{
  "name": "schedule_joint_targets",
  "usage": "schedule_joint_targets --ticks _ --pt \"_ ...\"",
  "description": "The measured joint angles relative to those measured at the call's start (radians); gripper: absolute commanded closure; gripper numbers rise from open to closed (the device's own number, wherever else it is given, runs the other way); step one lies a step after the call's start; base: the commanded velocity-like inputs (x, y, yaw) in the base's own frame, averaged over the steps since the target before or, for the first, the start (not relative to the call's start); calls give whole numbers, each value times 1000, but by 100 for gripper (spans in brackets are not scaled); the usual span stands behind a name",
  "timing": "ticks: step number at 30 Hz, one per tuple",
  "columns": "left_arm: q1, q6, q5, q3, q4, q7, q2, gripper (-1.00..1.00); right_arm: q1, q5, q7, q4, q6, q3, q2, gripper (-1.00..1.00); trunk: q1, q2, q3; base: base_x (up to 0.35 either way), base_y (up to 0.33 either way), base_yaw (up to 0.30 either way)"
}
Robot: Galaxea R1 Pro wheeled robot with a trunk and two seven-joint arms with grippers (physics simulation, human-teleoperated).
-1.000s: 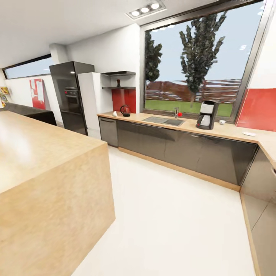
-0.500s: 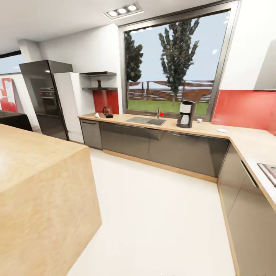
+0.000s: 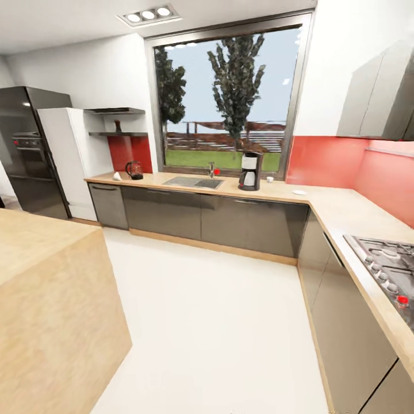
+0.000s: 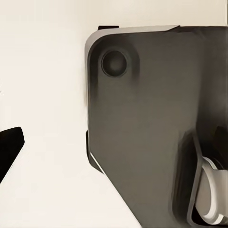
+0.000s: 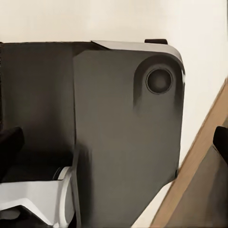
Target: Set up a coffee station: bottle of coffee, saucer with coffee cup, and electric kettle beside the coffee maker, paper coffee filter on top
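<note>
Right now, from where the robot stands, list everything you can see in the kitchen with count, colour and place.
Black-and-white coffee maker: one, on the back counter under the window.
Dark red-and-black electric kettle: one, at that counter's left end.
Small white cup: one, just right of the coffee maker.
White saucer: one, further right on the counter.
Dark bottle: one, on the dark wall shelf.
Steel sink: one, between kettle and coffee maker.
Tall black cabinet with a built-in oven: one, far left.
Gas hob: one, grey with a red knob, on the right counter.
Light wooden island: one, near left.
Robot's dark grey base: over the pale floor, seen by both wrist cameras.
</note>
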Motion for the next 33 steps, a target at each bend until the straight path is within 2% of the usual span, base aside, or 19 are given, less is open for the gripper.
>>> schedule_joint_targets --ticks 14,25,26,29,33 --pt "0 0 0 0 0 0 0 -100 0 0 0 0 0 1 2 -100 -54 98 44 0 0 -279" --pt "-1 0 1 0 -1 0 2 -100 0 2 0 -18 1 6 8 -100 -96 175 79 0 0 -18" --pt "-3 -1 15 6 -2 0 3 -100 0 2 0 -52 1 7 8 -100 -100 182 82 0 0 0" --pt "-4 -1 36 13 -17 0 4 -100 0 2 -1 -70 1 7 8 -100 -111 203 91 0 0 0" --pt "-7 1 48 17 -79 0 6 -100 0 3 1 -104 1 6 6 -100 -127 232 104 0 0 0"
